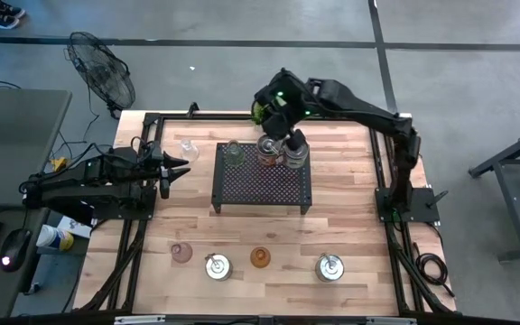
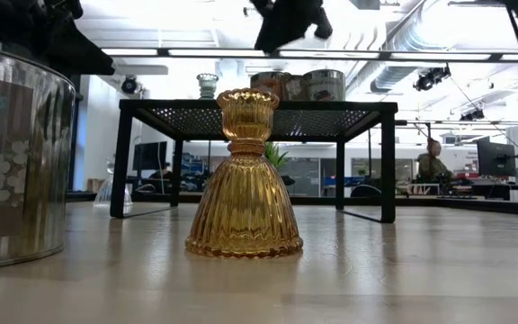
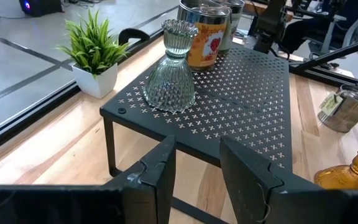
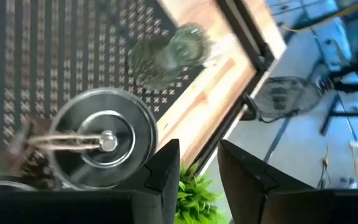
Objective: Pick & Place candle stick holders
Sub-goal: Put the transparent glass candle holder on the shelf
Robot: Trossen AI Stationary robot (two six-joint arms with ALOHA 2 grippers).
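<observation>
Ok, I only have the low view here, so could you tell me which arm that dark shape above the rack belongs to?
Observer: That is the right gripper, over the silver holders at the back edge of the rack.
Operator: Thank you. Is it holding anything?
Observer: No, its jaws stand open and empty above one silver holder.
Operator: And where is the left arm, please?
Observer: The left gripper waits at the table's left side, open, pointing toward the rack.
</observation>
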